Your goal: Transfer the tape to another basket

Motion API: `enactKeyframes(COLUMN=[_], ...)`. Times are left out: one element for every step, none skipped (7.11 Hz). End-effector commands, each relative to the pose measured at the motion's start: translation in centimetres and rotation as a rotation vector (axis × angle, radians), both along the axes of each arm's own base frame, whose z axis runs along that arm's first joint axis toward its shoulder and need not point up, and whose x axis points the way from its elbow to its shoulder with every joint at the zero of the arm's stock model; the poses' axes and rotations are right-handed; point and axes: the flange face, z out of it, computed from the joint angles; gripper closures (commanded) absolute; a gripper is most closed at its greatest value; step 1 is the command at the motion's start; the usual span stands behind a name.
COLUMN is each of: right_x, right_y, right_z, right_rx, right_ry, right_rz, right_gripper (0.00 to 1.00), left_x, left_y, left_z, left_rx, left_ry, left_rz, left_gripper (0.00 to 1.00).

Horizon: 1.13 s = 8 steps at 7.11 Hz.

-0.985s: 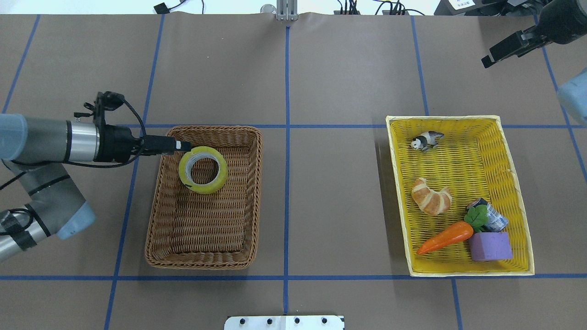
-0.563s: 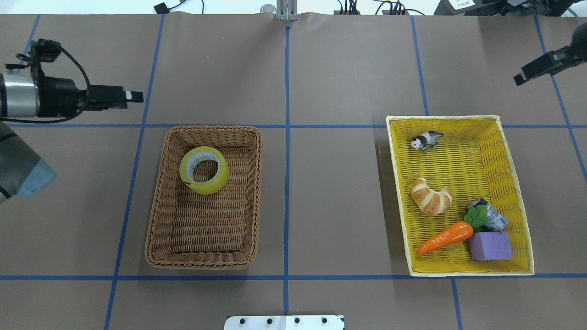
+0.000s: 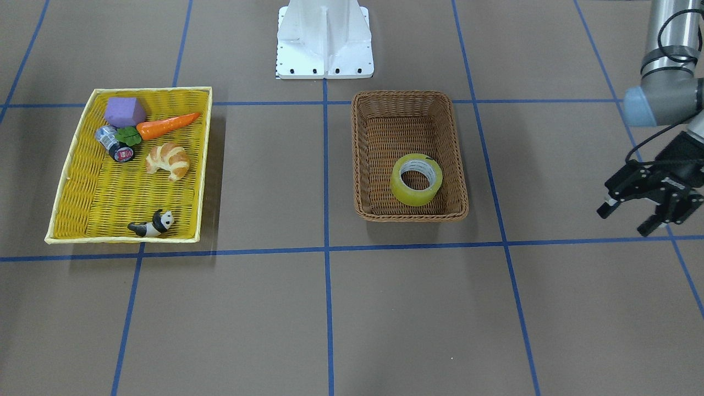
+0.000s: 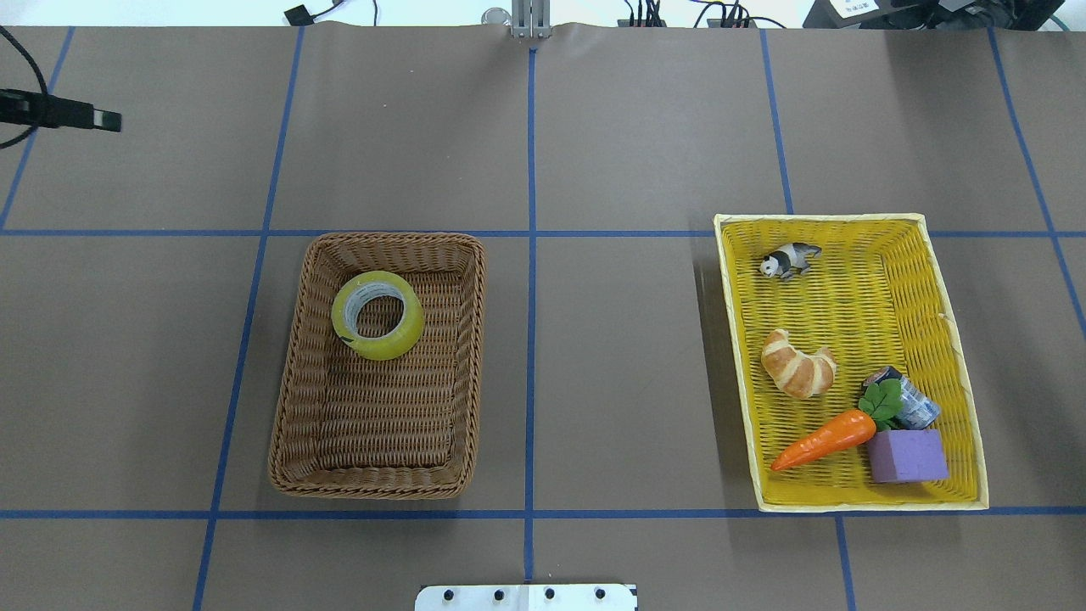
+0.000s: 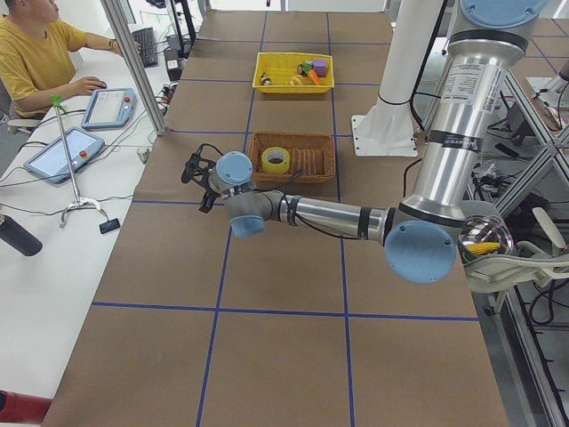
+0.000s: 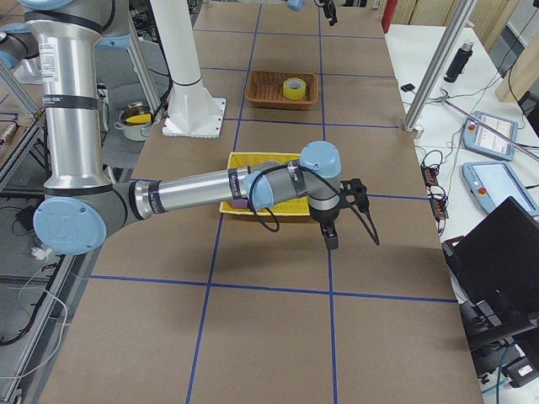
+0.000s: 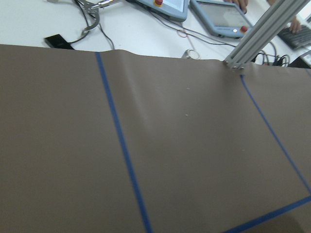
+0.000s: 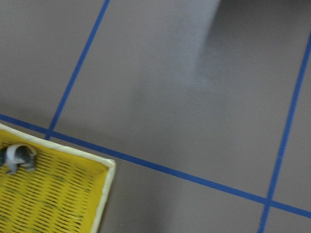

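The yellow tape [image 4: 399, 339] lies flat in the far left part of the brown wicker basket [image 4: 373, 416]; it also shows in the front view [image 3: 404, 190], near the basket's [image 3: 385, 126] near wall. My left gripper [image 3: 624, 221] is open and empty, well clear of the basket over bare table; in the overhead view only its tip [image 4: 109, 121] shows at the far left edge. My right gripper [image 6: 331, 240] shows only in the exterior right view, beside the yellow tray; it is open.
The shallow yellow tray [image 4: 848, 288] on the right holds a croissant [image 4: 797, 363], a carrot [image 4: 823, 440], a purple block [image 4: 906, 456], a toy panda [image 4: 789, 259] and a small silver cylinder [image 4: 912, 406]. The robot's white base [image 3: 324, 38] stands behind the baskets.
My left gripper has let go of the tape and drawn back from the basket to the far left edge. My right gripper has left the overhead view. The tape has stayed in the brown basket.
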Motion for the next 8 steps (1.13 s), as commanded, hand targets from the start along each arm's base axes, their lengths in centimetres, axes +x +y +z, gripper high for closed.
enactKeyframes(right_x=[3.1, 3.1, 1.9, 1.6, 1.6, 1.6, 1.6, 1.6], right_y=[2.3, 2.4, 2.3, 2.4, 3.0, 3.1, 2.7, 2.3], right_z=[3.5, 3.6, 3.9, 4.3, 5.1, 5.8, 6.5, 6.2], right_rx=[-0.094, -0.141, -0.150, -0.132, -0.121, -0.131, -0.151, -0.145], right_ry=[0.027, 0.048, 0.052, 0.058, 0.064, 0.063, 0.056, 0.054], right_rz=[0.041, 0.037, 0.011, -0.024, -0.051, -0.051, -0.042, -0.041], right_gripper=[0.00, 0.00, 0.00, 0.00, 0.00, 0.00, 0.00, 0.00], left_x=[-9.4, -14.0, -17.6, -18.7, -19.1, -20.2, -20.1, -20.0], left_y=[-0.9, 0.1, 1.2, 2.4, 3.6, 5.0, 6.1, 6.2], left_z=[6.1, 9.3, 12.1, 14.7, 15.8, 16.7, 17.8, 17.9], left_rx=[-0.017, -0.038, -0.146, -0.343, -0.434, -0.407, -0.388, -0.386], left_ry=[-0.251, -0.319, -0.357, -0.336, -0.315, -0.308, -0.307, -0.311], left_rz=[0.120, 0.183, 0.226, 0.258, 0.271, 0.244, 0.238, 0.238], left_gripper=[0.01, 0.01, 0.01, 0.01, 0.01, 0.01, 0.01, 0.01])
